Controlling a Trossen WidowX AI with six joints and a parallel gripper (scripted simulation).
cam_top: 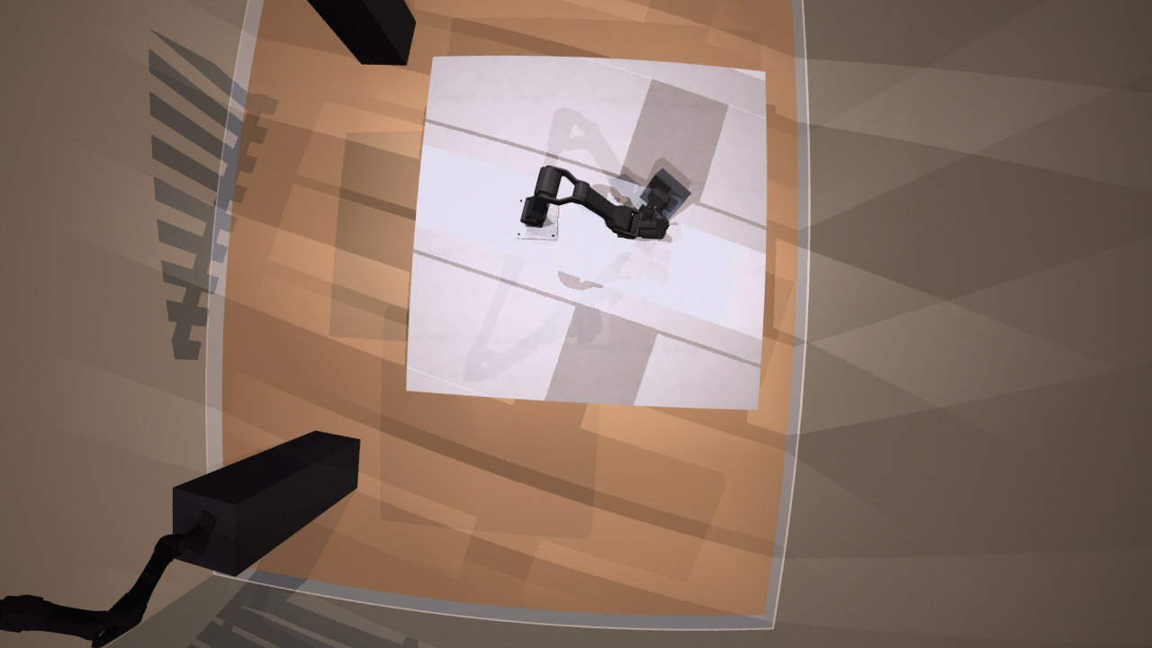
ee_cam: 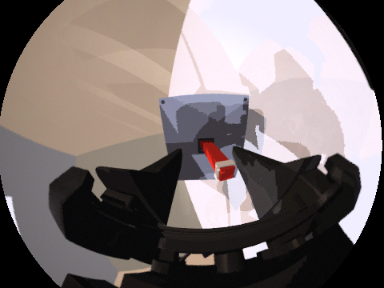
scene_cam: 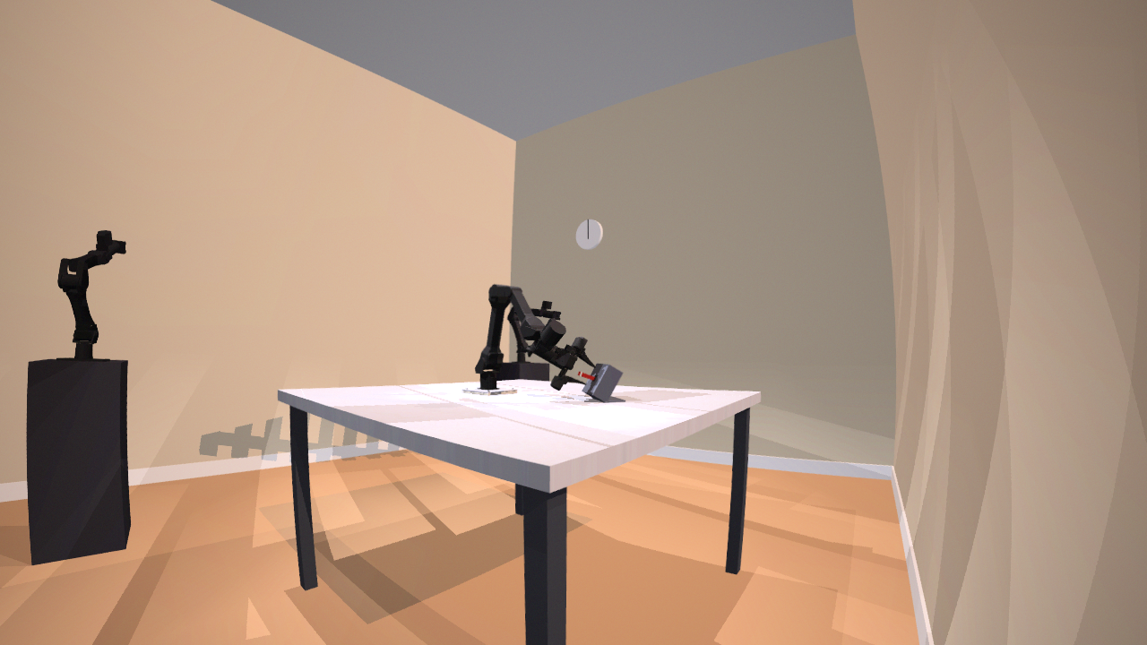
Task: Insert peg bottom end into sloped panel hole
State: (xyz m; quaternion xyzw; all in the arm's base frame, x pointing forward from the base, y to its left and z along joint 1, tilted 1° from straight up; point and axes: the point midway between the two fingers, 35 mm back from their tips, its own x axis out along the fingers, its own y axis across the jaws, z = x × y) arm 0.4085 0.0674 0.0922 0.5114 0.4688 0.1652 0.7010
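Peg seated in the panel, fingers standing wide and holding nothing.

I'm watching the red peg (ee_cam: 218,159) sticking out of the hole (ee_cam: 206,144) in the sloped panel (ee_cam: 182,118); the gripper (ee_cam: 207,162) is flanking it, so a crooked retreat risks a fingertip dragging it out.
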